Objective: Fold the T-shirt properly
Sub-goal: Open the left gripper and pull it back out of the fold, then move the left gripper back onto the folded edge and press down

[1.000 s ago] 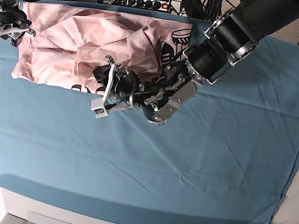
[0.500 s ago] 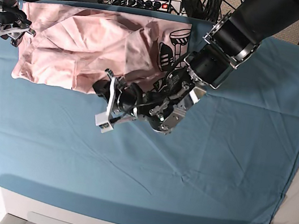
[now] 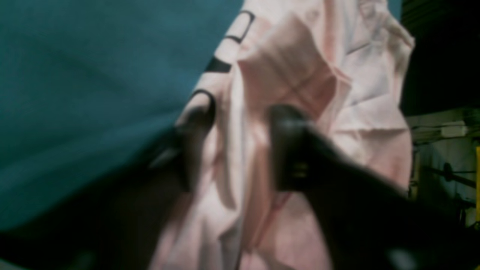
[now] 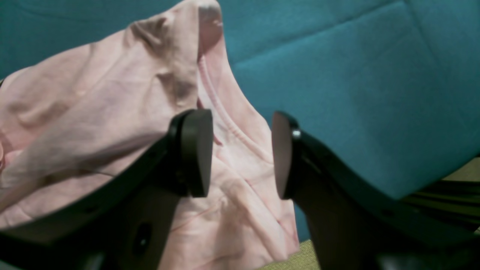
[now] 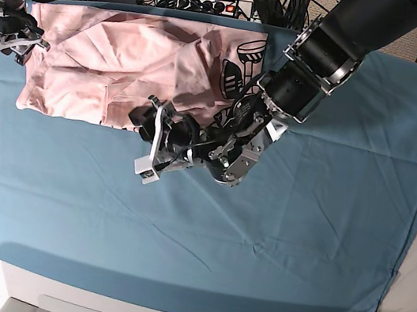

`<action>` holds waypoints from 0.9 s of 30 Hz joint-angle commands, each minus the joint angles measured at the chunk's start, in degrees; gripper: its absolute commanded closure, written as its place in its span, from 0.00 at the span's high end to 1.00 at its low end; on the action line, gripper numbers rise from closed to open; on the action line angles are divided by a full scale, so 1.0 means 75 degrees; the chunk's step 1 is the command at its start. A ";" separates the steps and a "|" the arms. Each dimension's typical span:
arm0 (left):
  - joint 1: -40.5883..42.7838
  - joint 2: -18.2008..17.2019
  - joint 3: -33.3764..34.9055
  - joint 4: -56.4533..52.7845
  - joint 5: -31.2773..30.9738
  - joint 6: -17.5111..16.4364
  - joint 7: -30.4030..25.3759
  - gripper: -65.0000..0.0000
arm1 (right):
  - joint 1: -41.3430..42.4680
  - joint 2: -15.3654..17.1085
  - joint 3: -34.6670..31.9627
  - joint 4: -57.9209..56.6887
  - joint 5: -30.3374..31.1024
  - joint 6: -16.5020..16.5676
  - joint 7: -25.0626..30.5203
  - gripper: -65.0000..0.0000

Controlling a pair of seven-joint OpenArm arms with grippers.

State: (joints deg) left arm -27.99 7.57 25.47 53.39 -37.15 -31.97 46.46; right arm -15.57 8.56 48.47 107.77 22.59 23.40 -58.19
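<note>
Lying crumpled along the teal table cloth's [image 5: 302, 220] far edge, the pink T-shirt [image 5: 119, 69] leaves broad room nearside; left gripper [image 5: 154, 143] and right gripper [image 5: 5, 30] both stand open-jawed.

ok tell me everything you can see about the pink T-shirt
The T-shirt is pale pink, soft cotton-like cloth, rumpled and partly folded over itself. It lies at the far left of the teal table cloth. Black printed graphics show near its right edge. The left gripper sits at its near edge, jaws apart with cloth between them; the right gripper straddles its left end, open.
</note>
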 commanded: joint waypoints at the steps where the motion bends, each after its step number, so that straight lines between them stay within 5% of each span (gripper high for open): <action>1: -0.0309 0.0190 -0.0023 0.0119 -0.0093 0.0181 -0.0125 0.55 | 0.0026 0.0128 0.0032 0.0122 0.0070 -0.0006 0.0204 0.40; 11: -0.1186 0.0190 -0.0172 0.1224 -0.0565 0.0723 0.1996 0.54 | 0.0026 0.0128 0.0032 0.0122 0.0073 -0.0006 0.0207 0.40; 14: -0.1201 0.0190 -0.0562 0.1582 -0.0871 0.0688 0.2559 0.39 | 0.0026 0.0128 0.0032 0.0122 0.0070 -0.0006 0.0201 0.40; 19: -0.1198 -0.0143 -0.1174 0.1644 -0.1990 0.0204 0.3156 0.16 | 0.0026 0.0131 0.0032 0.0122 0.0070 -0.0006 0.0204 0.40; 27: -0.1020 -0.1425 -0.2022 0.1649 -0.4234 -0.0612 0.3984 0.00 | 0.0047 0.0128 0.0032 0.0122 0.0070 -0.0006 0.0221 0.40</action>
State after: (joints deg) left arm -33.89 -3.64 10.44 64.84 -67.66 -36.36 77.12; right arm -15.53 8.56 48.47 107.77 22.61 23.55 -58.02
